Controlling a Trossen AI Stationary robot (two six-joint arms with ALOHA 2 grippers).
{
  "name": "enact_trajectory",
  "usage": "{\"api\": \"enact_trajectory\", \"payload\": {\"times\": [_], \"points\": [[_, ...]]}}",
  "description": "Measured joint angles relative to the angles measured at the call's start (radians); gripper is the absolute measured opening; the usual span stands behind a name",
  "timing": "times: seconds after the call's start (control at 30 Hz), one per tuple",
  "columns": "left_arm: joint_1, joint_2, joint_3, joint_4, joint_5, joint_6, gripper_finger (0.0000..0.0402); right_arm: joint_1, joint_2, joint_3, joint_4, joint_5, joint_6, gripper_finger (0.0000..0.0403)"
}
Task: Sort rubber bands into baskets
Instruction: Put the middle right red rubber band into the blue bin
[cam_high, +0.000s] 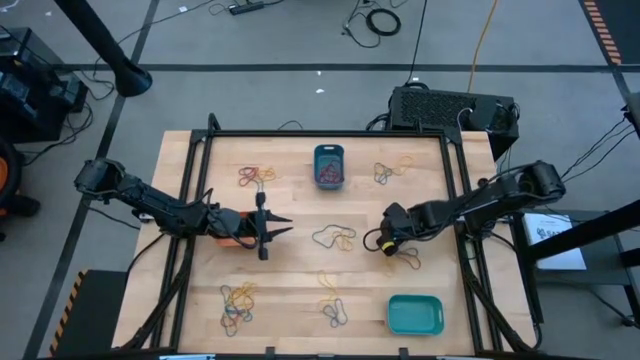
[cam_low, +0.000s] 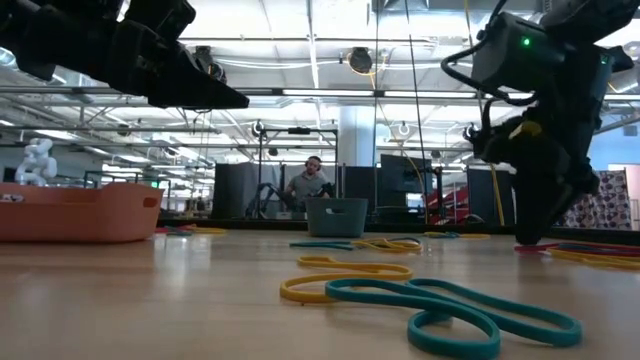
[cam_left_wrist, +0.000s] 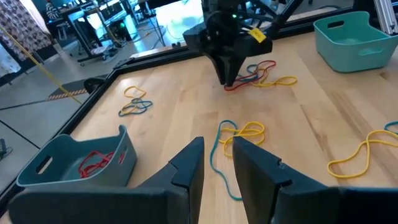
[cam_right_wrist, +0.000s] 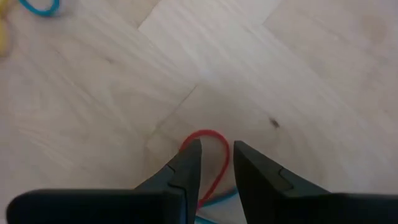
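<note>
While a few red bands (cam_left_wrist: 93, 163) sit in the teal basket (cam_left_wrist: 74, 163), you've got most left; right gripper (cam_right_wrist: 216, 163) fingers, slightly apart, straddle a red band (cam_right_wrist: 214, 149) on the table (cam_high: 290, 290), left gripper (cam_left_wrist: 216, 163) idle, slightly apart.

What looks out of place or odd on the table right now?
Nothing looks damaged or tipped. Thin rubber bands lie in loose clusters across the wooden table. The narrow dark teal-blue plastic basket already holds red ones; the wider turquoise basket looks empty. The right pincer straddles a red band.
</note>
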Motion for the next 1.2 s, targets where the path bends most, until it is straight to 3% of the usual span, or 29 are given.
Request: {"api": "enact_trajectory", "payload": {"times": [0.47,0.67,0.8,0.97,1.2], "points": [[0.000,0.000,0.000,0.001,0.000,0.000,0.0093,0.047,0.013,0.002,-0.027,-0.061,0.061,0.0087],[0.000,0.000,0.000,0.001,0.000,0.000,0.0093,0.048,0.012,0.002,-0.032,-0.076,0.066,0.0043],[0.000,0.000,0.000,0.001,0.000,0.000,0.0093,0.050,0.008,0.003,-0.029,-0.059,0.031,0.0006],[0.000,0.000,0.000,0.002,0.000,0.000,0.0093,0.045,-0.010,0.053,-0.016,0.017,-0.029,0.0002],[0.000,0.000,0.000,0.003,0.000,0.000,0.0093,0.046,-0.047,0.203,-0.007,0.023,-0.180,0.0001]]}}
